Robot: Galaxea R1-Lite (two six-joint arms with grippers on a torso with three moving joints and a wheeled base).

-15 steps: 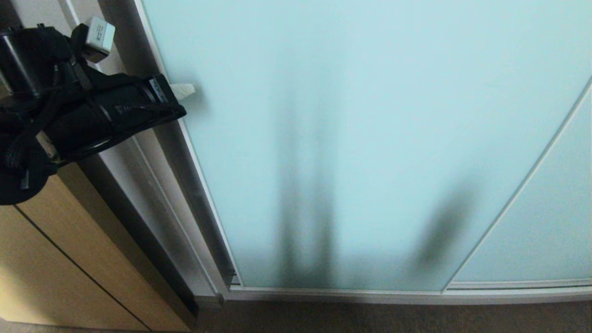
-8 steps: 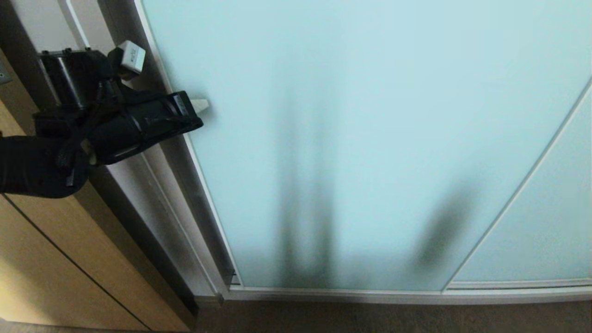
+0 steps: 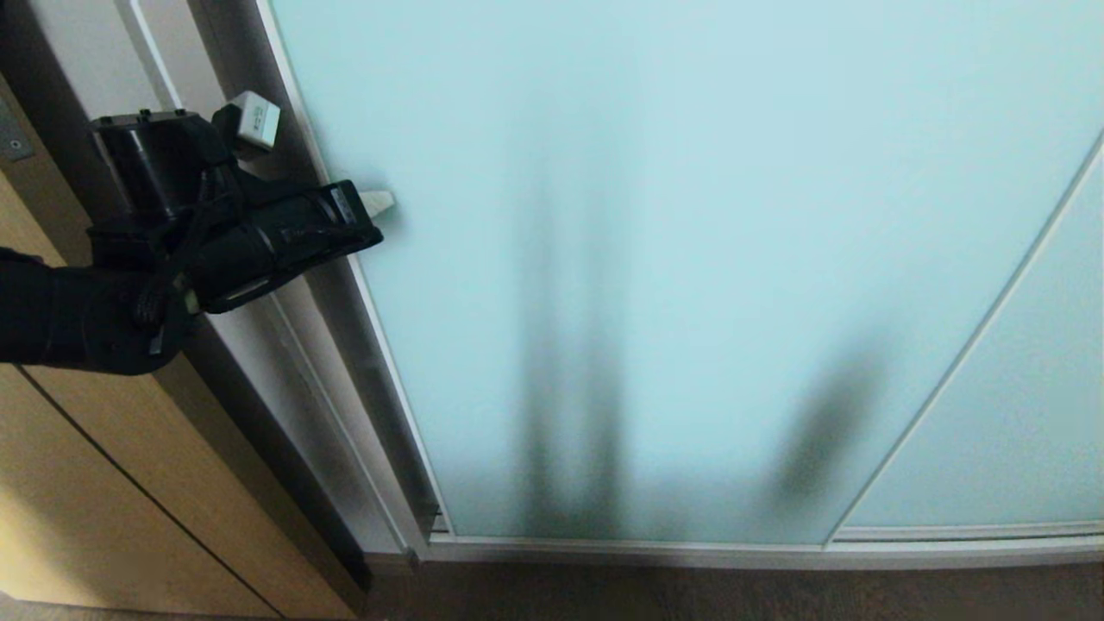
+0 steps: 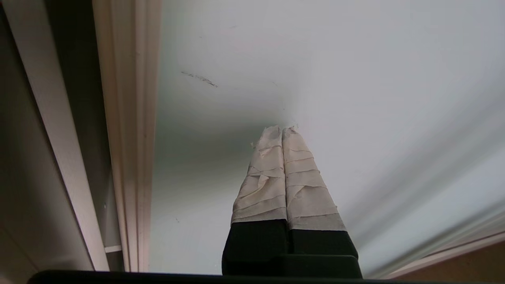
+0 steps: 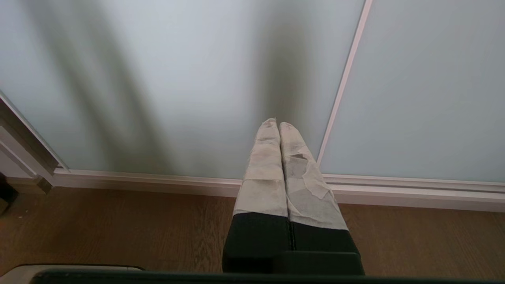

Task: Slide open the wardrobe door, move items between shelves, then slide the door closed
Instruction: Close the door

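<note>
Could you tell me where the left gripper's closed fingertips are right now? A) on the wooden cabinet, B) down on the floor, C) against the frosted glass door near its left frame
C: the left gripper, fingers together, meets the frosted glass door beside its frame.

A brown wood-grain floor (image 5: 118, 228) carries the pale bottom rail (image 5: 394, 191) of the wardrobe front.

The left gripper (image 4: 282, 130) has its two tape-wrapped fingers (image 4: 264, 181) pressed together, tips at or touching the frosted glass of the sliding wardrobe door (image 4: 335, 71). The door's pale frame edge (image 4: 132, 138) runs just beside them.
</note>
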